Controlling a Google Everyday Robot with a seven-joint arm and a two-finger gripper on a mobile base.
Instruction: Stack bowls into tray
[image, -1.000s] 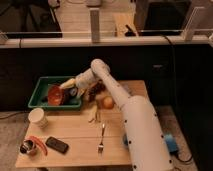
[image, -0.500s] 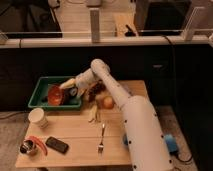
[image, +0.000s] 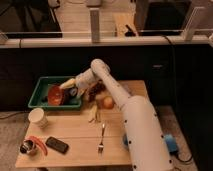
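A red-orange bowl (image: 55, 93) stands tilted on its edge inside the green tray (image: 41, 83), near the tray's middle, its hollow facing left. My gripper (image: 66, 87) reaches in from the right at the end of the white arm and is open near the bowl's right rim. The tray sits at the table's back left corner. Part of the tray's right side is hidden behind the gripper and wrist.
A white paper cup (image: 38, 117) stands in front of the tray. A metal cup (image: 26, 147), a red pepper (image: 38, 144) and a black phone (image: 56, 145) lie front left. A fork (image: 101, 139), an orange fruit (image: 108, 102) and a banana are mid-table.
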